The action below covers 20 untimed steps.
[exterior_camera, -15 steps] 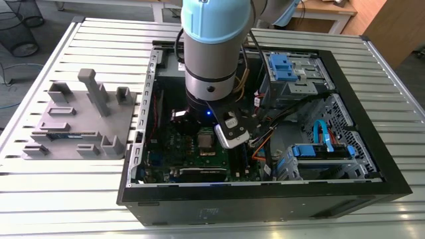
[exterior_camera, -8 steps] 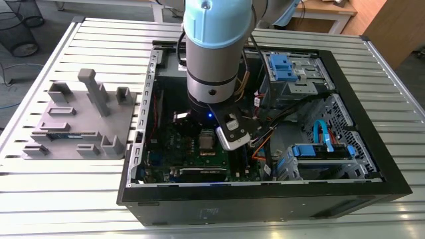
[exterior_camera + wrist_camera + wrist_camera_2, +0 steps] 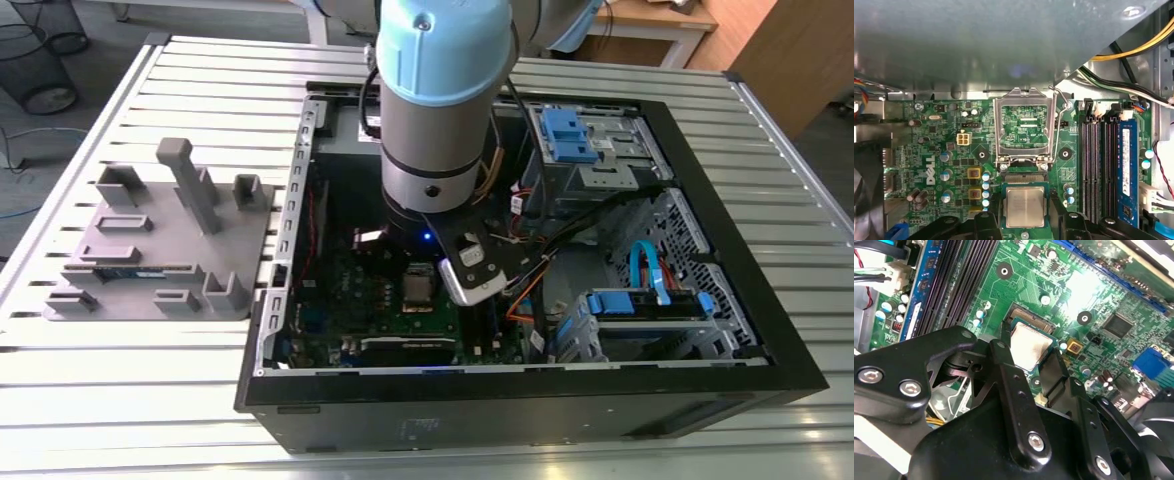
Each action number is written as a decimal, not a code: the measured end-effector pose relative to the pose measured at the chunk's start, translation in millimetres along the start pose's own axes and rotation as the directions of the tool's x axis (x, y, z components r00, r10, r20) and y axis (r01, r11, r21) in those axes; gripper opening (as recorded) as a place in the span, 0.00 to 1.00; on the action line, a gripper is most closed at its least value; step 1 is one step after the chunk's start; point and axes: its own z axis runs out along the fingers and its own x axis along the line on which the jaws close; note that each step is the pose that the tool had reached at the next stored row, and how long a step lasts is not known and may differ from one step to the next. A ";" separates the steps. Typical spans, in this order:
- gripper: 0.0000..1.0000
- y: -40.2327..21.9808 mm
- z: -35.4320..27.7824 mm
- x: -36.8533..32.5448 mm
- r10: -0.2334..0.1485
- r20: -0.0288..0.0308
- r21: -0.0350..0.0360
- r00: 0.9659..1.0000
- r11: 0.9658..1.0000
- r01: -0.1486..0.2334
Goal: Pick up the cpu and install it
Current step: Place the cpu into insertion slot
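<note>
Just above the open socket [image 3: 1024, 178] of the motherboard [image 3: 944, 150], the gripper [image 3: 1028, 356] looks clamped on two opposite edges of the cpu [image 3: 1025, 207], which hangs beside the raised load plate [image 3: 999, 130] and, I judge, should descend level and square with the socket's edges, never sliding across its contacts.

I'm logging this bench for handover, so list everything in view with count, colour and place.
small square silvery-grey metal-topped cpu: one, silver-grey, at the motherboard's open socket
green circuit motherboard: one, green, inside the case
open black metal computer case: one, black, on the table
grey plastic holder tray: one, grey, the exterior view's left of the case
slatted metal table: one, silver, under everything
robot arm: one, grey and pale blue, reaching into the case
gripper: one, black, astride the cpu
</note>
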 end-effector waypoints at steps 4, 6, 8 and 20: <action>0.47 -1.0 2.2 -0.3 0.000 0.000 0.000 1.000 1.000 0.000; 0.47 -1.7 2.8 -0.3 0.000 0.000 0.000 1.000 1.000 0.000; 0.47 -2.2 3.7 -0.3 0.000 0.000 0.000 1.000 1.000 0.000; 0.47 -2.6 8.4 -0.1 0.000 0.010 0.000 1.000 1.000 0.000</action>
